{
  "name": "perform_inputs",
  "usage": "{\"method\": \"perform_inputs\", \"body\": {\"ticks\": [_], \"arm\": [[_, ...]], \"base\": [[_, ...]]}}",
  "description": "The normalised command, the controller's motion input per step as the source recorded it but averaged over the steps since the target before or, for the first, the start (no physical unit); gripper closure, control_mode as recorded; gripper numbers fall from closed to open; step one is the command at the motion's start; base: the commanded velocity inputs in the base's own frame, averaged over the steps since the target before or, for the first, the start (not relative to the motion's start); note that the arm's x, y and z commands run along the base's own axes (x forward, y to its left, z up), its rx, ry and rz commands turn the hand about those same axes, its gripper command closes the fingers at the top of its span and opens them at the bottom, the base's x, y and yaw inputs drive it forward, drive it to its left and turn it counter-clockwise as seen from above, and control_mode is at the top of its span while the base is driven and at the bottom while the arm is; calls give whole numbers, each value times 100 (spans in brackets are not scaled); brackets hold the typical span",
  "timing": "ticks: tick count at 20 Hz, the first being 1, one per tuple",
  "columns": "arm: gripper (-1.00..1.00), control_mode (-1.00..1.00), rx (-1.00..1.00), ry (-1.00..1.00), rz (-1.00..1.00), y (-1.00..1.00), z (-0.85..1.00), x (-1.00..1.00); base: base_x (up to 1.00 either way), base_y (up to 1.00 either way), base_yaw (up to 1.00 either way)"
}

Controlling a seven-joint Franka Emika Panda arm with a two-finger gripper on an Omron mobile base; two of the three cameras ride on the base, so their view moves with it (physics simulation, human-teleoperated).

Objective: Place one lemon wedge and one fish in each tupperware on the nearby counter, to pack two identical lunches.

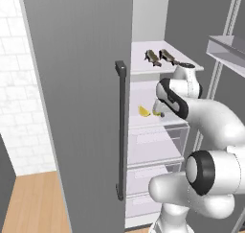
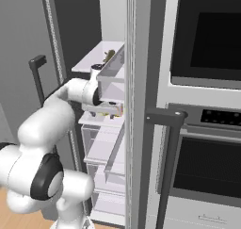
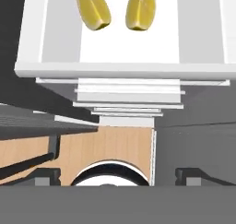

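jaws stand wide apart, holding nothing, at the open fridge's (image 1: 76,107) middle shelf (image 3: 124,71). two lemon wedges (image 3: 93,8) lie there; two fish (image 1: 153,57) one shelf up.

Open grey fridge door (image 1: 76,107) with dark bar handle (image 1: 120,131) — white shelves (image 1: 158,126), built-in black oven (image 2: 207,30) alongside

both base cameras are looking forward from behind the arm (image 1: 210,126) into the open fridge, sharing its shelves (image 2: 101,56), while the hand camera is hovering close, looking down on two lemon wedges (image 3: 93,8).
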Motion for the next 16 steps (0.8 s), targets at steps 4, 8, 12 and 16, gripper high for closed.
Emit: {"method": "perform_inputs", "body": {"ticks": [4, 8, 12, 16], "arm": [[-100, -100, 0, 6, 2, -45, 0, 100], [-100, -100, 0, 2, 1, -8, -13, 92], [-100, -100, 0, 0, 1, 0, -37, 43], [-100, -100, 0, -2, 0, 0, -33, 2]], "base": [[0, 0, 0], [0, 0, 0], [0, 0, 0], [0, 0, 0]]}}
